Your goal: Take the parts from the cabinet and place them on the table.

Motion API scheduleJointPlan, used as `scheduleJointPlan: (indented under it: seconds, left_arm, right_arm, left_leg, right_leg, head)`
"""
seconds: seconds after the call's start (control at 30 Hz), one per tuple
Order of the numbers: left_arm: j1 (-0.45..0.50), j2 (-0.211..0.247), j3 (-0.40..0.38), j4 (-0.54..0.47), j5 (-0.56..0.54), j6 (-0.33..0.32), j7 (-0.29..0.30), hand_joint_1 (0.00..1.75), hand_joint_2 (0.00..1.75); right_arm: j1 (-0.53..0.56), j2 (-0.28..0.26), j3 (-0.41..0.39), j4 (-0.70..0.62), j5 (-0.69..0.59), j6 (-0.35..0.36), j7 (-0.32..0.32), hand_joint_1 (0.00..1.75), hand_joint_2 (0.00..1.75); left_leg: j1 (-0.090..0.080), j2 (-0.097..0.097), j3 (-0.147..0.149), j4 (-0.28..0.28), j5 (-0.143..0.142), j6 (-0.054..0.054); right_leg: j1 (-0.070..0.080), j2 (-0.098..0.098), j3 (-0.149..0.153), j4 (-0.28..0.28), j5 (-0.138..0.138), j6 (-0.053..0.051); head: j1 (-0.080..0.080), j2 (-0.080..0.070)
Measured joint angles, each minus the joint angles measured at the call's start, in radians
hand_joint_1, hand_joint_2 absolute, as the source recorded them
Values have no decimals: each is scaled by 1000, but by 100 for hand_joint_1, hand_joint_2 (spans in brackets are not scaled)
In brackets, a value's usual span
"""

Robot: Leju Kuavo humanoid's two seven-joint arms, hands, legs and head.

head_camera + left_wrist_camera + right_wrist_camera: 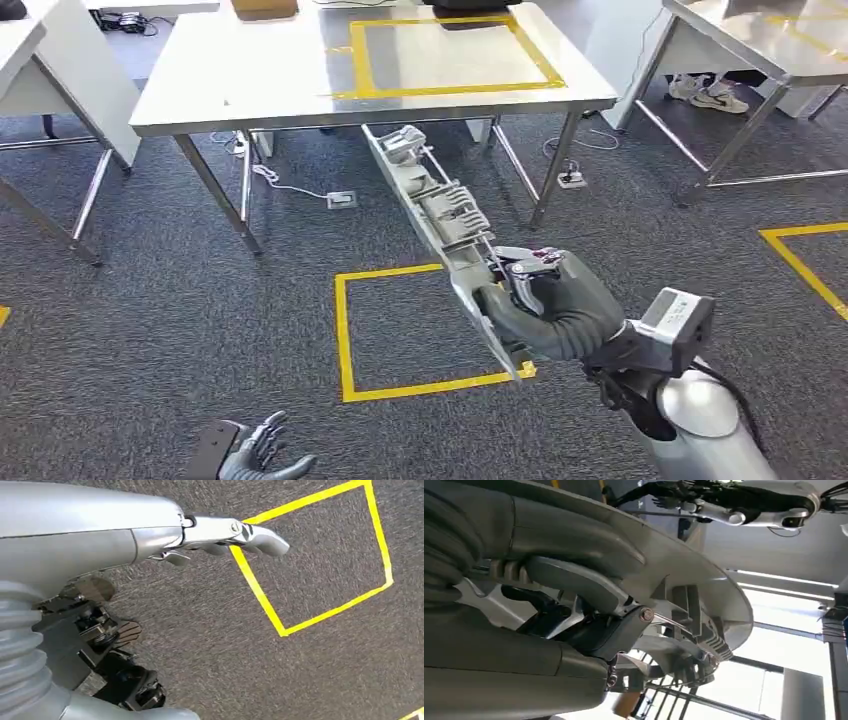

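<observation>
The right hand (545, 305) gripped one long grey part (437, 215), its dark fingers (520, 318) curled tight around the near end of it while the thumb lay over the top. The part was a narrow moulded piece with ribbed blocks and thin metal rods along its length; it ran from the hand toward about 11 o'clock, held in the air above the carpet (200, 300), its far tip reaching the front edge of the steel surface (250, 90) as seen from the head view. In the right wrist view the fingers (574, 580) were wrapped across the broad curved back of the part (704, 585), and its ribbed underside showed beyond them. The left hand (258, 455) hung low at about 7 o'clock, holding nothing, its fingers loosely spread and slightly bent; in the left wrist view the pale fingers (250, 532) stretched out over the carpet, touching nothing. One yellow taped square (400, 330) was marked on the floor directly under the held part, and a second yellow taped square (450, 55) was marked on the surface at 12 o'clock. A corner of a third yellow outline (800, 260) lay on the floor at 3 o'clock. A white power strip (341, 199) sat on the carpet beneath the surface, with a cable leading to it. A pair of white shoes (715, 92) stood at about 2 o'clock under a neighbouring table. No writing or label could be read anywhere.
</observation>
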Motion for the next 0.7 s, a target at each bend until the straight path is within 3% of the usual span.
scheduleJointPlan:
  seconds: [0.7]
  left_arm:
    - [1,-5,8,0,-5,1,0,0,175]
  right_arm:
    - [0,-1,2,0,9,-5,0,175,175]
  left_leg:
    - [0,0,0,0,0,0]
  right_leg:
    - [0,0,0,0,0,0]
  head:
    - [0,0]
